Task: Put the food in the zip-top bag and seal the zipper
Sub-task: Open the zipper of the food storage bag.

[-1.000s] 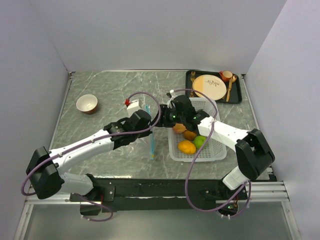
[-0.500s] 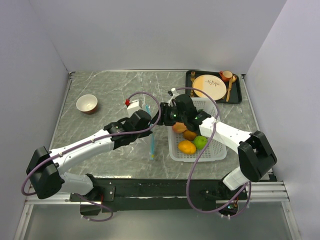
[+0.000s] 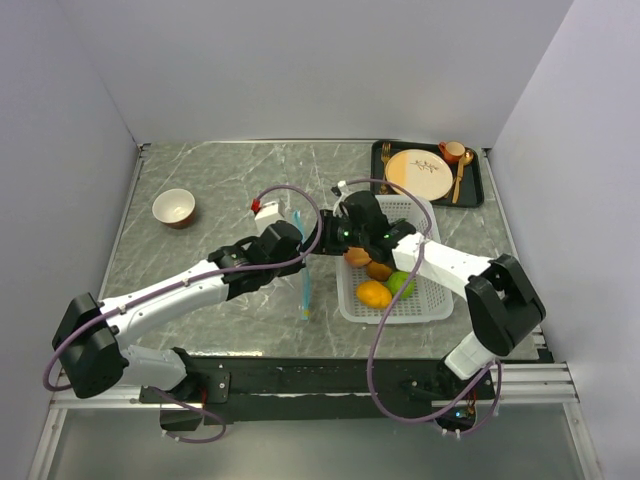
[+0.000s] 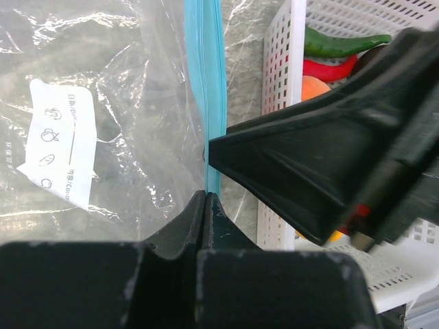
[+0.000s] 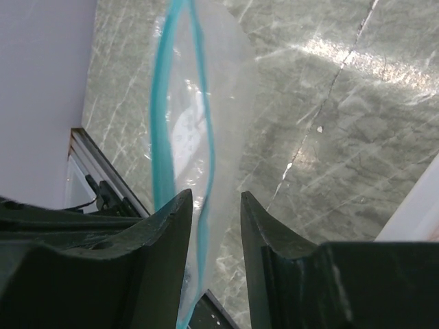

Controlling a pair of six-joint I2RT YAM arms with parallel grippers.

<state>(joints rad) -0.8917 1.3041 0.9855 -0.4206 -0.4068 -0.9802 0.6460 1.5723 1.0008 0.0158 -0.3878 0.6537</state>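
The clear zip-top bag (image 4: 103, 103) lies left of the white basket, its teal zipper (image 3: 304, 275) running front to back. My left gripper (image 4: 206, 197) is shut on the zipper strip (image 4: 204, 82); it also shows in the top view (image 3: 309, 245). My right gripper (image 5: 216, 199) is open, its jaws astride one teal lip (image 5: 204, 123) of the parted mouth; the other lip (image 5: 159, 123) lies outside them. It meets the left gripper above the bag (image 3: 324, 234). The food, orange (image 3: 359, 256), brown (image 3: 379, 270), yellow (image 3: 374, 294) and lime-green (image 3: 400, 283) rounds plus green (image 4: 343, 42) and red (image 4: 329, 67) peppers, lies in the basket.
The white mesh basket (image 3: 436, 300) stands right of the bag. A black tray (image 3: 478, 190) with a tan plate (image 3: 418, 172), cutlery and a small cup sits at the back right. A small bowl (image 3: 174, 207) stands back left. A red-and-white item (image 3: 265, 208) sits on my left wrist.
My right gripper has shifted slightly left toward the bag's mouth. The left gripper, the bag and the food in the basket have stayed put.
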